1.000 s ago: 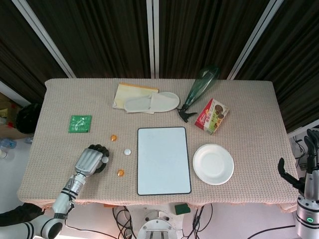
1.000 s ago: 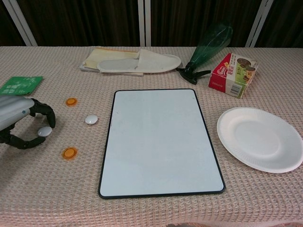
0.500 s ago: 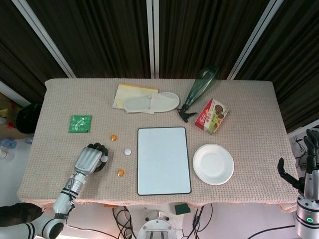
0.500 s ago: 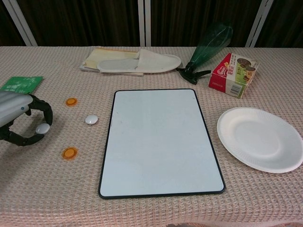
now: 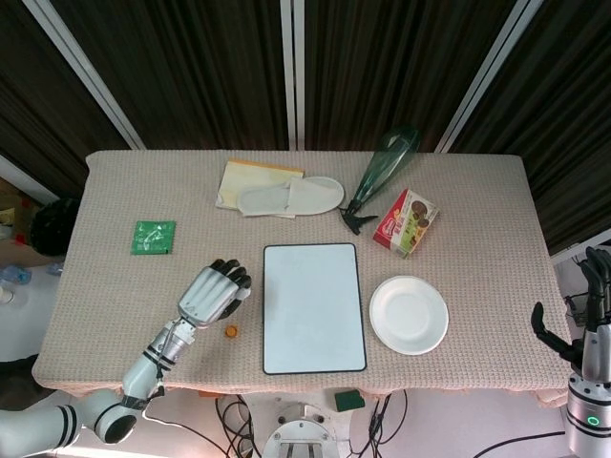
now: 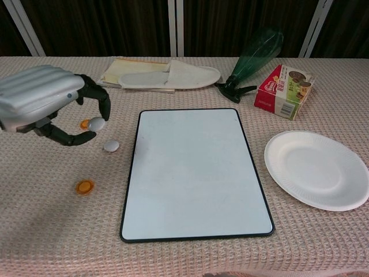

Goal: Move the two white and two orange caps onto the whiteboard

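While whiteboard lies bare, none of four caps delivered; left hand pinches one white cap above table, just left of whiteboard; other white cap and two orange caps on cloth left of whiteboard; right hand idle, fingers apart, holding nothing, well right of whiteboard; paper plate right of whiteboard; snack box and slipper beyond whiteboard, path unobstructed

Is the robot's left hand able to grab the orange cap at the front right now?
Probably not yet. The left hand already pinches a white cap, so it is busy. The front orange cap lies bare on the table close below, nothing covering it.
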### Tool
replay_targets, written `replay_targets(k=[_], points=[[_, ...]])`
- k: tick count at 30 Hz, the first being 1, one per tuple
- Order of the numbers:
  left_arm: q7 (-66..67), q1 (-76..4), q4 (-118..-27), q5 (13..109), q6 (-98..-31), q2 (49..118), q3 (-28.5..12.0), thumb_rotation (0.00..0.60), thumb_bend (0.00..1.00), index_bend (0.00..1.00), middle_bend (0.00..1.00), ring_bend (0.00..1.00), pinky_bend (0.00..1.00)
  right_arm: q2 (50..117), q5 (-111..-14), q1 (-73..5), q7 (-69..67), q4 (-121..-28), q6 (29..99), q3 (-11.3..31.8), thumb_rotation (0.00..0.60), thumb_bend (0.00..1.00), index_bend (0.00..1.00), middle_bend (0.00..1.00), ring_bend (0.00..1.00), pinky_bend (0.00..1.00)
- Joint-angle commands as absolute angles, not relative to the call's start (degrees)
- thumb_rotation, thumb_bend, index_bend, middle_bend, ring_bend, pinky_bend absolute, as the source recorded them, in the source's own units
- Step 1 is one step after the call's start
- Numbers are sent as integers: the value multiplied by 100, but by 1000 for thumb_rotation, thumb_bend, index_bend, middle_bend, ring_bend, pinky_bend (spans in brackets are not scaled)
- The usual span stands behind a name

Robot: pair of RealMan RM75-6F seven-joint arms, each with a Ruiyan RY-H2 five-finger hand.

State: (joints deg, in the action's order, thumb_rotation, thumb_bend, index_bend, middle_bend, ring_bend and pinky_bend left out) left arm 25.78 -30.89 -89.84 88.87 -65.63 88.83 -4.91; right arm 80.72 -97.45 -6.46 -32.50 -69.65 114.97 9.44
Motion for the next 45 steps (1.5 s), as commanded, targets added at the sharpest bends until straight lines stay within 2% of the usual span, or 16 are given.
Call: replay_targets(k=[1,6,10,12,18,35,37,39,41,43,45], points=[[2785,-3575,-9098,9092,-6207,9023,-777,600,318,567,379,241,363,8046,-9742,-639,-3254,-6981,11500,945,600,476,22,12,0,0],[2844,-4107,-8932,8825,-5608,9360,-1036,600,317,574,289,208,354,7993,-9724,-617,-3233,-7034,11512,963,600,476,23,13,0,0],[2780,-4405,-8646,8609,-5287,9645,-1129,600,317,578,104,114,304,7998,-9697,-612,-3234,-7012,11455,948,600,476,24,13,0,0],[2743,-4514,-8524,8508,-5174,9755,-1161,600,317,579,53,81,259,7998,-9675,-609,-3240,-7010,11427,946,600,475,23,13,0,0],[2961,-4810,-7954,8171,-4952,10074,-1245,600,319,576,43,58,195,7976,-9644,-615,-3262,-7018,11399,976,600,475,25,14,0,0],[2912,-5296,-6707,7768,-4706,10706,-1162,600,318,568,25,36,172,7937,-9635,-657,-3212,-7044,11216,952,600,471,27,13,0,0],[2889,-5313,-6586,7762,-4737,10763,-1136,600,319,533,25,36,172,7940,-9627,-654,-3213,-7037,11210,952,600,470,27,14,0,0],[2839,-5319,-6514,7752,-4756,10797,-1108,600,318,443,25,36,171,7947,-9604,-646,-3214,-7029,11209,961,600,471,27,14,0,0],[2774,-5317,-6503,7753,-4774,10799,-1086,600,315,285,25,36,170,7952,-9583,-639,-3227,-7026,11218,976,600,471,27,13,0,0],[2733,-5312,-6528,7749,-4798,10772,-1065,600,301,212,25,36,170,7962,-9562,-634,-3241,-7021,11226,991,600,471,28,14,0,0],[2722,-5300,-6581,7732,-4839,10735,-1065,600,278,185,26,36,168,7968,-9554,-634,-3252,-7018,11225,998,600,471,30,14,0,0]])
